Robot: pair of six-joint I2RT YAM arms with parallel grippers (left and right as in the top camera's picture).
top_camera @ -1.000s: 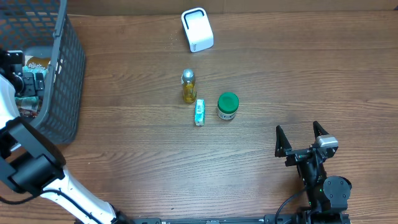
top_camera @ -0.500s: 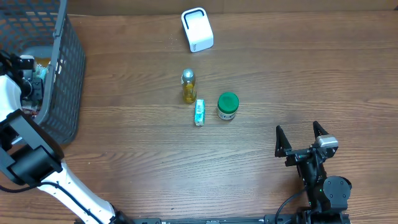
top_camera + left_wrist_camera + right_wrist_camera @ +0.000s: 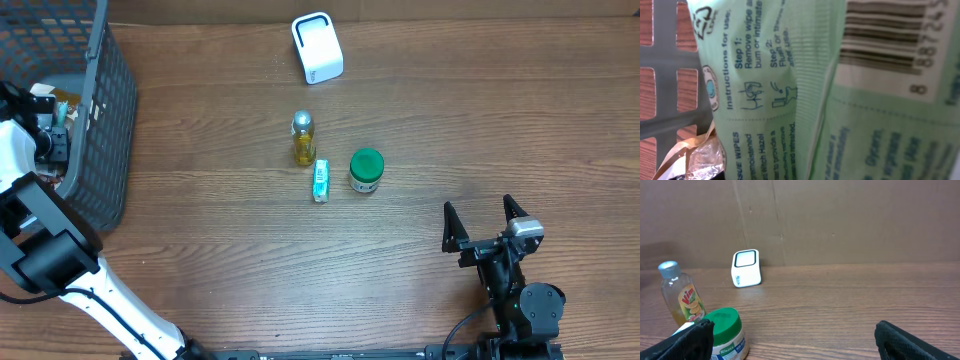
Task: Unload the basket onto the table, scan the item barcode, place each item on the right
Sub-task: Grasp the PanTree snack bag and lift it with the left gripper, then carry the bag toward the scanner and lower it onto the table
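Wipes pack (image 3: 790, 100) sits in your 9 o'clock basket (image 3: 105, 150), unscanned; whether left claw (image 3: 52, 122) grips it, you cannot tell; right claw (image 3: 478, 206) wide.

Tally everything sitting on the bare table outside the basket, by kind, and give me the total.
Yellow bottle: 1
Green-lidded jar: 1
Small white-and-teal pack: 1
White scanner: 1
Total: 4
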